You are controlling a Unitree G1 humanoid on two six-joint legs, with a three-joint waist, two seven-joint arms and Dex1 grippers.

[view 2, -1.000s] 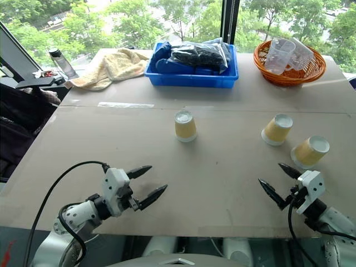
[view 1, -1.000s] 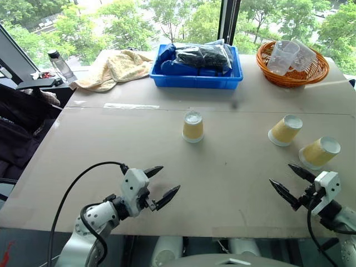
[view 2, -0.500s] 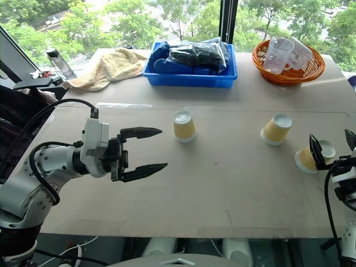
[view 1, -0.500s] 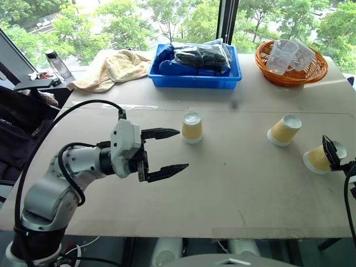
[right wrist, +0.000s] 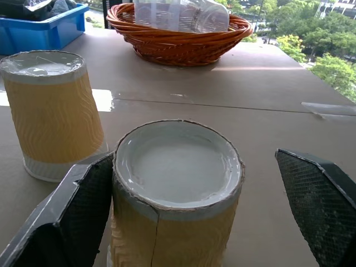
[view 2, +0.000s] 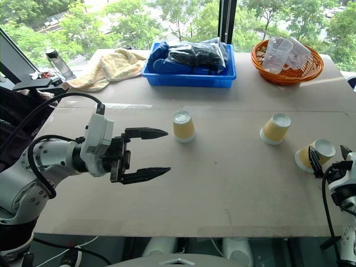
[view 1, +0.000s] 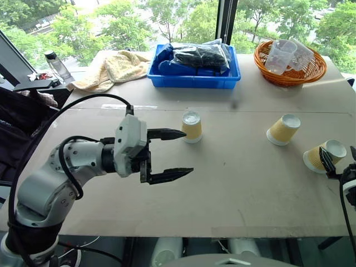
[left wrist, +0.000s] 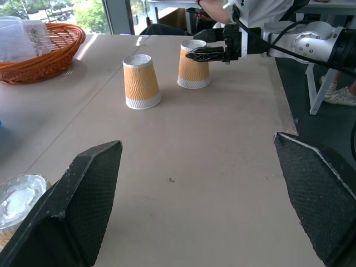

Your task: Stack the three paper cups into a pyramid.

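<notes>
where trees fill the windows, brown table (view 1: 233, 183), both grippers wide, empty.

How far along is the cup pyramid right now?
Nothing is stacked yet: the three paper cups stand apart, upside down, on the table: the middle cup, the second cup and the far-right cup. In hand: the open right gripper brackets the far-right cup; the left gripper hovers open, empty. All stacking remains.
</notes>
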